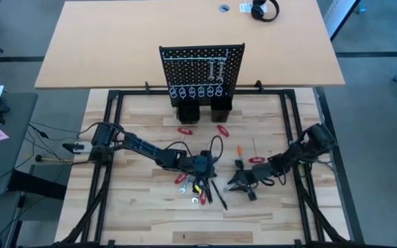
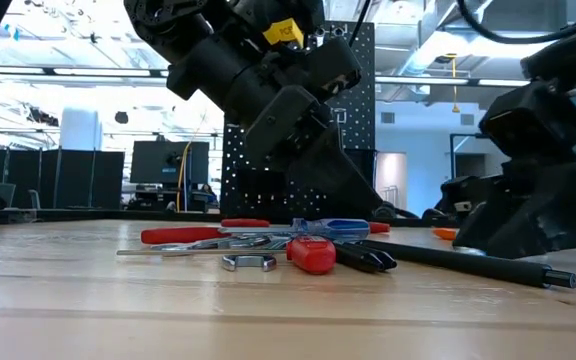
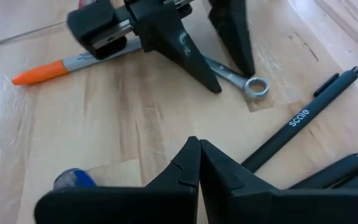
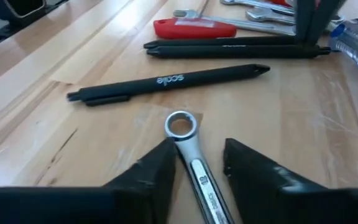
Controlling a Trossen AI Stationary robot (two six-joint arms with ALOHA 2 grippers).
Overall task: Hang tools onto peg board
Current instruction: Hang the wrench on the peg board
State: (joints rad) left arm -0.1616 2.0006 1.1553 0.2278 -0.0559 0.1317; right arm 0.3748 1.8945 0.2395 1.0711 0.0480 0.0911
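While your right tool [image 4: 194, 165] sat low on the worktop [image 1: 136, 207], a little in front of its middle and right of centre, its fingers stood spread on either side of a silver wrench [image 4: 194, 163], not yet clenched on it. That wrench lay flat, its ring end pointing away from the fingers, just short of a black pen [image 4: 166, 82]. Judge it stiff, light and slick: steel on wood will skate, so you would do best to pinch the flat shank across its width, close behind the ring, leaving the ring free for a hook. Your left tool [image 3: 197, 163] was clenched on nothing, hovering over the heap of tools [image 1: 200, 184] at the middle front. Two wrenches [image 1: 215, 71] already hung on the peg board [image 1: 202, 72] at the worktop's back edge.
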